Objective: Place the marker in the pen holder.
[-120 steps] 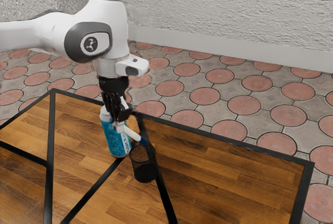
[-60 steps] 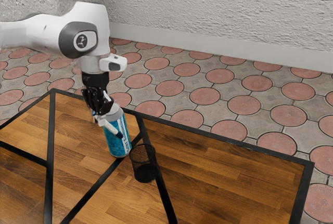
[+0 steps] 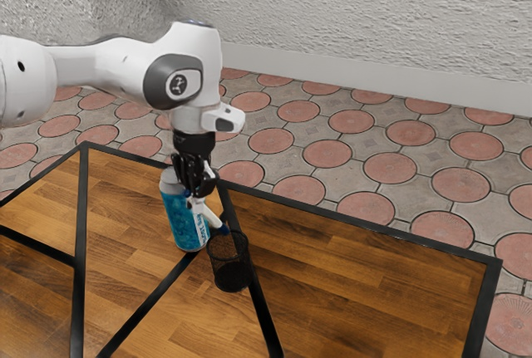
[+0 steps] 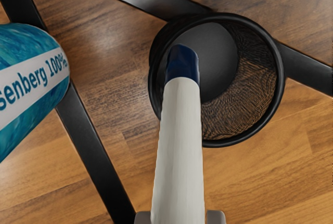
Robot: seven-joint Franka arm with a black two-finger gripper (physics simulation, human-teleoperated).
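The gripper is beside the upper part of the blue bottle in the exterior view, shut on the white marker. The marker slants down from the fingers, its blue end at the rim of the black mesh pen holder. In the wrist view the marker runs between the two fingertips, and its blue end overlaps the opening of the pen holder. The pen holder stands upright on the table. Whether the marker's tip is below the rim I cannot tell.
A blue bottle with a white label stands close beside the pen holder, toward the exterior view's left; the bottle shows in the wrist view too. The wooden table has black strips and a black edge.
From half a second ago, my hand has moved toward the exterior view's right and lower, bringing the marker from in front of the bottle to the pen holder's rim. Bottle and holder stayed put.
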